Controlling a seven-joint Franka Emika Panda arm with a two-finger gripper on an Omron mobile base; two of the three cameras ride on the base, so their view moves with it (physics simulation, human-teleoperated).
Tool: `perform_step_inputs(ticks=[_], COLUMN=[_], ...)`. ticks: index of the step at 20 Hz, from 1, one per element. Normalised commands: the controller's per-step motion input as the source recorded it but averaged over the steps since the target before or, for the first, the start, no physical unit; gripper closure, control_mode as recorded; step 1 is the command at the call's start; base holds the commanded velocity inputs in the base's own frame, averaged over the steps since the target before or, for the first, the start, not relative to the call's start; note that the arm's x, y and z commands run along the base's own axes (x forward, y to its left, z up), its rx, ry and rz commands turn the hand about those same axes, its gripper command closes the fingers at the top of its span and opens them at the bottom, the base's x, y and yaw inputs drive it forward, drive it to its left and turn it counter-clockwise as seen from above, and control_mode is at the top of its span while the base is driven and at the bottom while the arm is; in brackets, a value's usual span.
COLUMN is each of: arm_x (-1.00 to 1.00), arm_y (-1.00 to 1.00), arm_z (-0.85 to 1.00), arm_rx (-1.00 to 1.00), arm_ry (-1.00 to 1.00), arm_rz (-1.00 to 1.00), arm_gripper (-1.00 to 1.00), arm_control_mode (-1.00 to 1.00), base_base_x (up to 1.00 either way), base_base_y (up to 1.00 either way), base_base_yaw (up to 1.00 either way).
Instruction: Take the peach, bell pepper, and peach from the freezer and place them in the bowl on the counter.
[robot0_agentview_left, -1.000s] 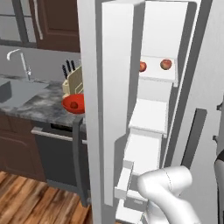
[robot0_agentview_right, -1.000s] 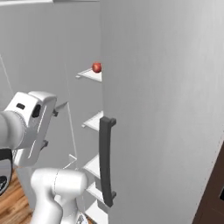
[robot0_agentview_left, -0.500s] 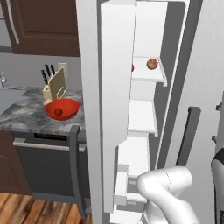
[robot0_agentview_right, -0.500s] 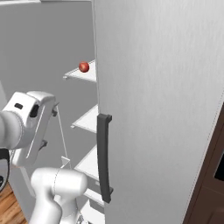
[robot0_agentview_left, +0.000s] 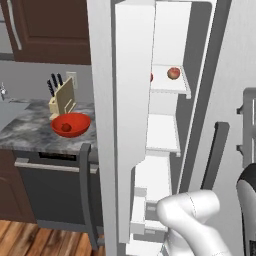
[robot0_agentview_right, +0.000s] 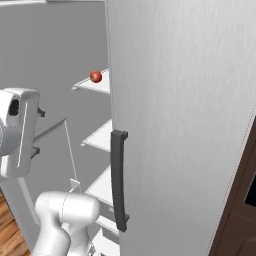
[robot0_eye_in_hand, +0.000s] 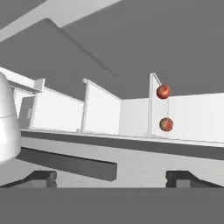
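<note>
L base view, L→R: counter (robot0_agentview_left: 30, 132) w/ marbled top over a black dishwasher front (robot0_agentview_left: 47, 192); knife block (robot0_agentview_left: 61, 97) at the back wall, red bowl (robot0_agentview_left: 71, 124) just in front of it, one small dark-red item (robot0_agentview_left: 65, 127) lying inside, can't tell which fruit. Next R: the open freezer door (robot0_agentview_left: 127, 100) seen edge-on, dark handle (robot0_agentview_left: 86, 192) low beside it. Freezer (robot0_agentview_left: 172, 30) interior past the door: white shelves stacked, one peach (robot0_agentview_left: 173, 73) on the top shelf (robot0_agentview_left: 172, 85), a second reddish item (robot0_agentview_left: 151, 77) at the shelf's L end mostly hidden by the door edge, can't ID it. Robot arm elbow low in front of the lower shelves. R base view: one red round item (robot0_agentview_right: 95, 76) near the front edge of the upper shelf (robot0_agentview_right: 95, 86), two more shelves below it, then the wide fridge door (robot0_agentview_right: 185, 115) w/ its dark vertical handle (robot0_agentview_right: 118, 180). Hand view (rolled, shelves run vertical here): gripper (robot0_eye_in_hand: 111, 178) fingers spread wide, tips far apart at the frame's bottom corners, nothing between them, not touching anything. Two round fruits ahead, well apart from the tips: upper one (robot0_eye_in_hand: 163, 91) redder, at the shelf edge; lower one (robot0_eye_in_hand: 166, 124) duller orange-brown, against the white shelf face. Can't tell for sure which is pepper vs peach at this res.
</note>
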Motion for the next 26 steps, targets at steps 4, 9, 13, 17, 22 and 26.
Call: perform_step_inputs(ticks=[4, 9, 13, 17, 22, 26], arm_x=[0.00, 0.04, 0.43, 0.69, 0.51, 0.39], arm_y=[0.05, 0.25, 0.34, 0.39, 0.24, 0.00], arm_z=[0.46, 0.25, 0.09, 0.00, 0.00, 0.00], arm_rx=[-0.08, -0.07, 0.00, -0.05, -0.06, 0.00], arm_ry=[0.00, -0.09, -0.01, 0.00, 0.00, 0.00], arm_rz=[0.24, 0.15, 0.17, 0.07, 0.00, 0.02], arm_gripper=[-1.00, -1.00, -1.00, -1.00, -1.00, -1.00], arm_control_mode=[-1.00, -1.00, -1.00, -1.00, -1.00, -1.00], base_base_x=[0.00, 0.00, 0.00, 0.00, 0.00, 0.00], base_base_y=[0.00, 0.00, 0.00, 0.00, 0.00, 0.00], base_base_yaw=[0.00, 0.00, 0.00, 0.00, 0.00, 0.00])
